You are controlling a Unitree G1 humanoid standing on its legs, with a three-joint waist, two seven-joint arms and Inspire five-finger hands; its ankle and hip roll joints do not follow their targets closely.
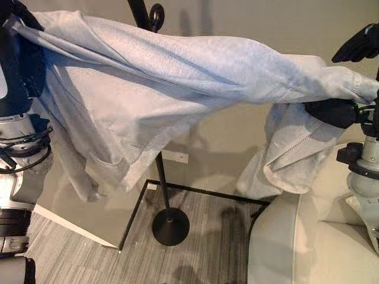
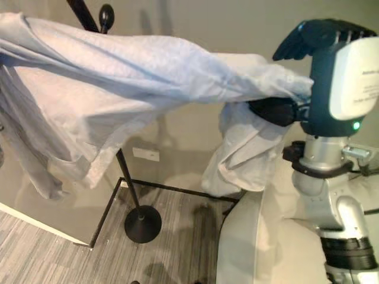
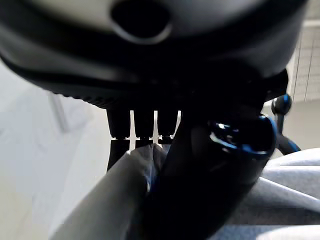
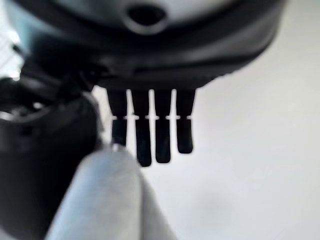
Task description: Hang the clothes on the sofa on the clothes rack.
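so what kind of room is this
Probably a living room or lounge: a cream sofa, a black coat rack standing on grey wood-look floor, and a pale garment held up beside the rack.

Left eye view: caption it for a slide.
Both hands, left hand and right hand, hold a white garment stretched before the clothes rack.

I am looking down from the head through both eye views, facing the clothes rack (image 1: 161,171); they are sharing its round base, the pale shirt (image 2: 136,77) stretched across it, and the sofa (image 1: 296,242) beside it, the right eye sitting nearer the sofa. Each wrist view is looking along its own hand from very close: the left hand (image 3: 210,165) and the right hand (image 4: 150,125), both against shirt cloth.
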